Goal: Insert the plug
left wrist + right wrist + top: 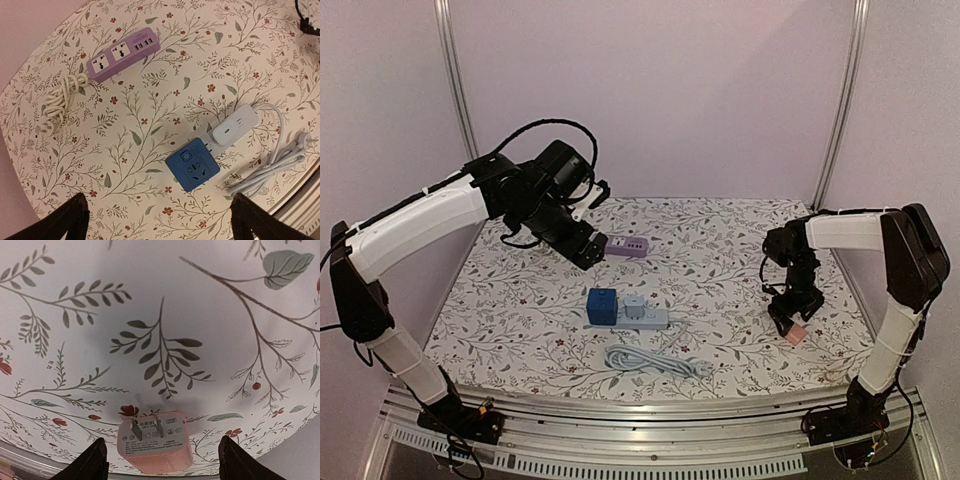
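Dark right fingers (92,462) frame the bottom of our right wrist view. They are spread apart with the pink plug (154,442) between them and a gap showing on either side, so they grip nothing. The plug lies on the worktop (740,250), and its labelled face and two flat prongs are turned toward that camera. From above we see it low on the right side of the flowered worktop, just under the right wrist.

Well to its left, near the middle, lies a pale power strip (658,320) with a blue cube adapter (602,305) seated on its left end. A small whitish block (636,307) stands just beside the cube. A coiled grey cable (655,362) rests in front of the strip, nearer the arm bases.

Farther back lies a purple power strip (628,247). In our left wrist view, its cream cord (60,97) is bundled at one end.

Our left fingers (70,220) hang high above this back left area, set wide apart and holding nothing.
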